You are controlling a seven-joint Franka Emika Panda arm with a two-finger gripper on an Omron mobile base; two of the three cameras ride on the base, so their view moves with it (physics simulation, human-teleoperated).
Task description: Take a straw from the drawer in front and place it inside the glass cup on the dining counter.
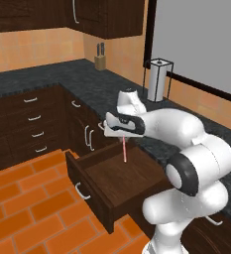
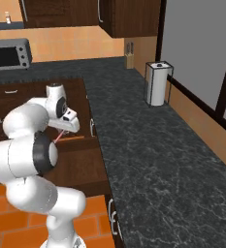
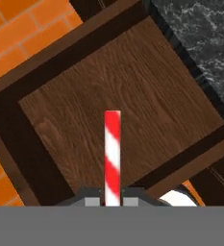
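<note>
At the centre of the left base view, the end effector [image 1: 123,135] is clamped on a red-and-white striped straw [image 1: 124,150], which hangs upright above the open drawer [image 1: 94,191] in the lower middle, clear of its wooden bottom.

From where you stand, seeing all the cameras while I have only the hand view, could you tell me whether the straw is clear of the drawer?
Observer: Yes. The straw hangs upright from the shut gripper, its lower end above the drawer floor.
Operator: Thank you. Is the drawer fully pulled out?
Observer: It stands well out from the cabinets over the orange tile floor.
Operator: What stands on the worktop nearby?
Observer: A paper towel roll in a wire frame stands farther back on the black worktop.
</note>
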